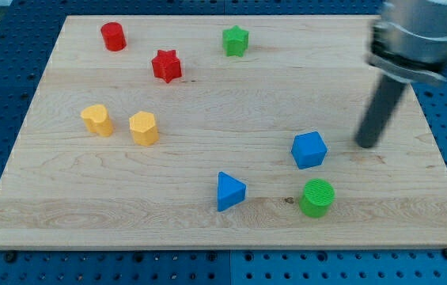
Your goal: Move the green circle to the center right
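Sitting at board's btm right was green circle | my tip was up at its 1 o'clock, apart, w/ blue cube beside | no gripper, just rod | circle needs push up-right, I think.

Bright, even overhead light falls across the wooden board, and the blocks cast only short, soft shadows. No glare shows on the wood (its grain reads clearly). The arm at far right is motion-blurred; everything else stays sharp.
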